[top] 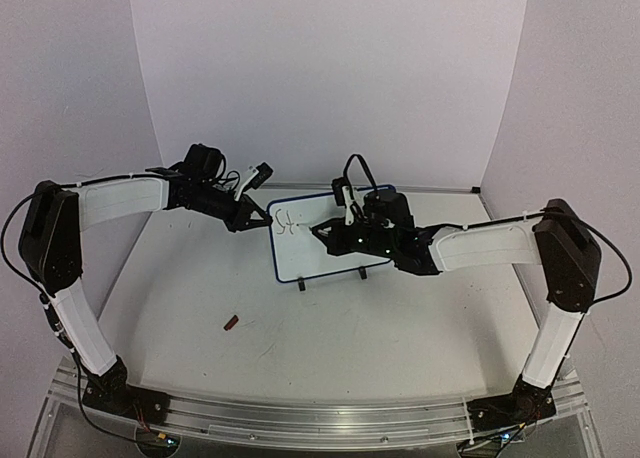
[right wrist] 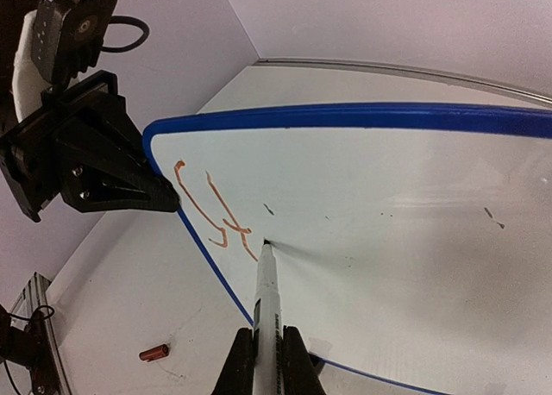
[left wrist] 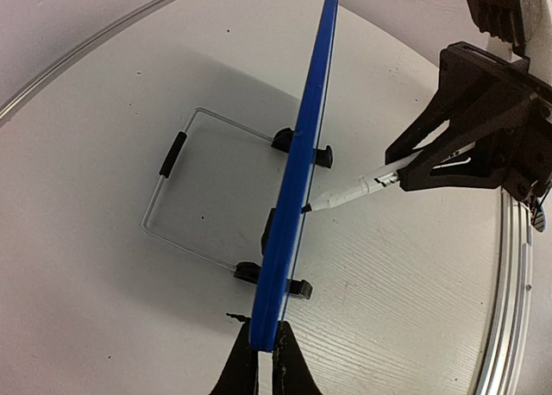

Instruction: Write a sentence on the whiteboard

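Observation:
The whiteboard [top: 315, 260] stands upright at the table's middle on two black feet; its frame is blue in the wrist views. My left gripper [top: 268, 219] is shut on its left edge, which shows edge-on in the left wrist view [left wrist: 266, 350]. My right gripper [top: 335, 234] is shut on a white marker [right wrist: 268, 296] in front of the board. The marker's dark tip touches the board face just right of two orange handwritten letters [right wrist: 211, 212], roughly "St". The letters are also faint in the top view [top: 286, 219]. The marker meets the board in the left wrist view [left wrist: 349, 190].
A small red-brown marker cap [top: 231, 324] lies on the table left of and nearer than the board, also in the right wrist view [right wrist: 153, 353]. A wire stand [left wrist: 164, 192] sticks out behind the board. White walls close in the back and sides.

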You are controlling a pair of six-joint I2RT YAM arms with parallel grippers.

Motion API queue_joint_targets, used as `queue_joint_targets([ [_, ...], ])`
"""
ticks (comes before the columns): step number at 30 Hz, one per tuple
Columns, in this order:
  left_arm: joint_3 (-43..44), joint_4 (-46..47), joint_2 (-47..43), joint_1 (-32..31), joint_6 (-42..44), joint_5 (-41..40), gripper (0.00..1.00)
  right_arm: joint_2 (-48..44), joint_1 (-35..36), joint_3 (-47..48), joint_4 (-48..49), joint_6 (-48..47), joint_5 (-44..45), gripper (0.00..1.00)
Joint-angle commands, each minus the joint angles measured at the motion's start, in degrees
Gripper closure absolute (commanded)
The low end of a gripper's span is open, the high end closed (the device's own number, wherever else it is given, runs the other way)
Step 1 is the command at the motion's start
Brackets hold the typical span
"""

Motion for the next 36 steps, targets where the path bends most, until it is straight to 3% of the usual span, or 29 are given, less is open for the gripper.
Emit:
queue_joint_targets([
  [1,0.9,-3.0,1.6,-0.7,2.1,-2.0,1.00,-1.4,-0.2,-0.5,1.3,-0.2,3.9,1.00],
  [21,1.0,-3.1,2.0,-0.8,2.2,-2.1,1.00,-4.7,-0.2,-1.4,2.1,-0.7,4.3,1.00],
  [36,1.0,-3.3,1.6,-0.9,2.3,-2.2,1.00,-1.0,-0.2,1.4,2.3,-0.7,-0.7,1.00],
])
